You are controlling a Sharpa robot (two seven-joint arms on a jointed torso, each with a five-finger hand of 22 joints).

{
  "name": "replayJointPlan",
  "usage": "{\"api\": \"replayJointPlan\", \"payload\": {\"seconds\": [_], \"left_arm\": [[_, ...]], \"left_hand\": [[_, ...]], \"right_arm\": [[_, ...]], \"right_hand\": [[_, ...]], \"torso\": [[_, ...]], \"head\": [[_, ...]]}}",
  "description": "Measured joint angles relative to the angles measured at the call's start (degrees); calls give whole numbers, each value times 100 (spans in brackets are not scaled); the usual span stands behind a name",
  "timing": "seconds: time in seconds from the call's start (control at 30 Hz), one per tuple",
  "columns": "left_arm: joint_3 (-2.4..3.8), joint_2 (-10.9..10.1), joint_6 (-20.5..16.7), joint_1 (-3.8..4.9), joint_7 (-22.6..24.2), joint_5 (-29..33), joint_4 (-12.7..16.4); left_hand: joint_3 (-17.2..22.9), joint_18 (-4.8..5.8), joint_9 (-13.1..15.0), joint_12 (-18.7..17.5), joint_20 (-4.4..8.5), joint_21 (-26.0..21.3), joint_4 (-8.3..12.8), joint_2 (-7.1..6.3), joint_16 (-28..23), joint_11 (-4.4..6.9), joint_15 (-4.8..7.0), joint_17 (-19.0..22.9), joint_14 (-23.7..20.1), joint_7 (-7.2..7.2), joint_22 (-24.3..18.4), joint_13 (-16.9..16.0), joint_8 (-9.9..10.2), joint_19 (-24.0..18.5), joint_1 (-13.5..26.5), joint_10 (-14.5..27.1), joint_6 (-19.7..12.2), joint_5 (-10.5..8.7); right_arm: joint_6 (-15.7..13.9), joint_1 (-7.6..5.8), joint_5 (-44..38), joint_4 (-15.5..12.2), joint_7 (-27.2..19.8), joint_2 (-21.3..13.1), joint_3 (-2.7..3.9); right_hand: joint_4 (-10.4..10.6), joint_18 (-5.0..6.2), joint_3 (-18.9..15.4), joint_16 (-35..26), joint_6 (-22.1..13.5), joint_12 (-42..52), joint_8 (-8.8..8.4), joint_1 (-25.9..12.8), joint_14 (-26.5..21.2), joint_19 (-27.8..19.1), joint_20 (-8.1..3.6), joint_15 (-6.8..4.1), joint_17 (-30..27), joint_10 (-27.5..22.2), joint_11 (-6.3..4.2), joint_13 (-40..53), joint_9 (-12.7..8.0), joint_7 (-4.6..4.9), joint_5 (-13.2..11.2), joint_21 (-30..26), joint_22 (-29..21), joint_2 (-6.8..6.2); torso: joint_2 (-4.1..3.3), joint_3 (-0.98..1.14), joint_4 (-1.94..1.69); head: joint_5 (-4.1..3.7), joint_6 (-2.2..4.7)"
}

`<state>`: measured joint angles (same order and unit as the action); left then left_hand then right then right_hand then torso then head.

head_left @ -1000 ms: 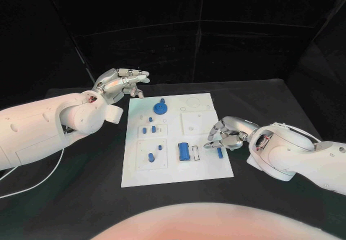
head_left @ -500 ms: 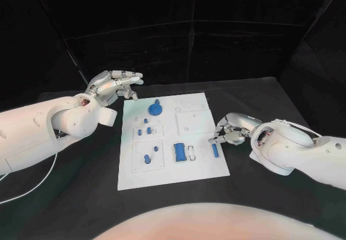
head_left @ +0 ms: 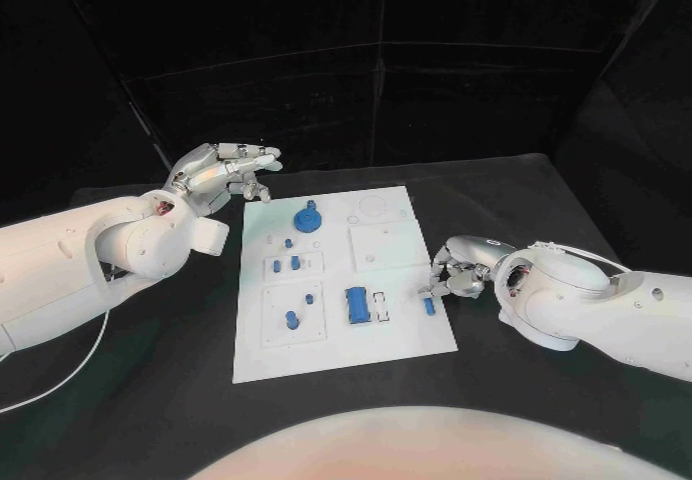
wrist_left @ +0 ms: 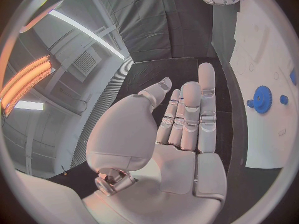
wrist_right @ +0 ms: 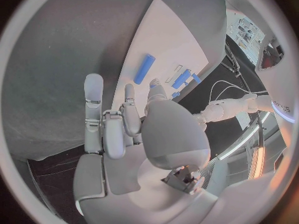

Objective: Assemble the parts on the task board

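We see a black table (head_left: 173, 400) covered in dark matte cloth, filling the lower part of the head view from nine o'clock round to three o'clock. Behind it, from ten o'clock to two o'clock, rise black wall panels (head_left: 346, 90) with thin pale seams between them, meeting at shallow angles. In the left wrist view, a grey ceiling carries a long white light strip (wrist_left: 81, 30) towards eleven o'clock, a square vent (wrist_left: 86, 63) beside it, and an orange glowing lamp (wrist_left: 25, 77) at nine o'clock. In the right wrist view, another orange light (wrist_right: 256, 159) glows at four o'clock.
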<state>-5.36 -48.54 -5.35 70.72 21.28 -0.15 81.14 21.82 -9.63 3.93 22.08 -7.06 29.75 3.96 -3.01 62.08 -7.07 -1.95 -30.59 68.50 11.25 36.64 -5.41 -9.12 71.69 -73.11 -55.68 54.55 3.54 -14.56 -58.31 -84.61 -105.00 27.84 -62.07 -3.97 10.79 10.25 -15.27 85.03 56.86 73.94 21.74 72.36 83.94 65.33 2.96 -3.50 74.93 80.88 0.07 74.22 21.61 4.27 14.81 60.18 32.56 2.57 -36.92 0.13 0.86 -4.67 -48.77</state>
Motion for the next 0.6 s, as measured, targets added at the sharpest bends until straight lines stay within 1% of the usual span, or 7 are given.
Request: {"api": "replayJointPlan", "payload": {"seconds": [0.1, 0.23, 0.33, 0.4, 0.47, 0.53, 0.6], "left_arm": [[0, 0, 1, 0, -1, -1, -4], [0, 1, 2, 0, -2, -3, -7], [0, 2, 2, 0, -2, -4, -8], [0, 3, 3, 0, -3, -5, -8], [0, 3, 4, 0, -3, -5, -9], [0, 3, 5, 0, -3, -5, -9], [0, 3, 6, -1, -4, -6, -11]], "left_hand": [[0, 0, 0, 0, 0, 0, 0, 0, 0, 0, 0, 0, 0, 0, 0, 0, 0, 0, 0, 0, 0, 0], [0, 0, 0, 0, 0, 0, 0, 0, 0, 0, 0, 0, 0, 0, 0, 0, 0, 0, 0, 0, 0, 0], [0, 0, 0, 0, 0, 0, 0, 0, 0, 0, 0, 0, 0, 0, 0, 0, 0, 0, 0, 0, 0, 0], [0, 0, 0, 0, 0, 0, 0, 0, 0, 0, 0, 0, 0, 0, 1, 0, 0, 0, 0, 0, 0, 0], [0, 0, 0, 0, 0, 0, 0, 0, 0, 0, 0, 0, 0, 0, 1, 0, 0, 0, 0, 0, 0, 0], [0, 0, 0, 0, 0, 0, 0, 0, 0, 0, 0, 0, 0, 0, 1, 0, 0, 0, 0, 0, 0, 0], [0, 0, 0, 0, 0, 0, 0, 0, 0, 0, 0, 0, 0, 0, 1, 0, 0, 0, 0, 0, 0, 0]], "right_arm": [[130, 7, -31, -1, 50, 22, 0], [299, 15, -61, -10, 99, 48, 1], [382, 15, -73, -13, 124, 64, 6], [432, 14, -84, -15, 136, 80, 9], [470, 11, -95, -16, 147, 96, 12], [508, 8, -111, -16, 161, 113, 15], [540, 7, -132, -15, 171, 128, 18]], "right_hand": [[10, 0, -42, 0, 21, 14, 0, 0, 0, 0, 0, 0, 0, 1, 0, 1, 9, -21, -63, 0, 0, 0], [24, 0, -56, 0, 28, 17, 1, 0, 0, 0, 0, 0, 0, 1, -1, 3, 20, -13, -71, 0, 1, 0], [24, 0, -56, 0, 38, 17, 3, 1, 0, 0, 0, 0, -1, 1, -1, 7, 38, -4, -94, 0, 8, 0], [24, 0, -56, 0, 58, 17, 12, 0, 0, 0, 0, 0, -1, 1, 0, 9, 40, -25, -94, 0, 8, 0], [15, 0, -65, 0, 60, 17, 24, 1, 0, 12, -12, 0, -1, 0, 0, 10, 49, -24, -94, 0, 8, 0], [-44, 0, -35, 0, 67, 17, 41, 112, 0, 21, -21, 0, -1, 8, -8, 26, 58, -18, -34, 0, 8, -14], [-198, -1, 37, 0, 68, 32, 53, 342, 13, 21, -21, -12, -1, 9, -8, 39, 66, -18, -10, 0, 3, -22]], "torso": [[-1, 0, -1], [-2, 0, -1], [-3, 0, -1], [-4, -1, -1], [-5, -1, -1], [-5, -2, -2], [-5, -2, -4]], "head": [[-1, -6], [3, -12], [2, -18], [0, -20], [-1, -21], [-4, -23], [-4, -27]]}}
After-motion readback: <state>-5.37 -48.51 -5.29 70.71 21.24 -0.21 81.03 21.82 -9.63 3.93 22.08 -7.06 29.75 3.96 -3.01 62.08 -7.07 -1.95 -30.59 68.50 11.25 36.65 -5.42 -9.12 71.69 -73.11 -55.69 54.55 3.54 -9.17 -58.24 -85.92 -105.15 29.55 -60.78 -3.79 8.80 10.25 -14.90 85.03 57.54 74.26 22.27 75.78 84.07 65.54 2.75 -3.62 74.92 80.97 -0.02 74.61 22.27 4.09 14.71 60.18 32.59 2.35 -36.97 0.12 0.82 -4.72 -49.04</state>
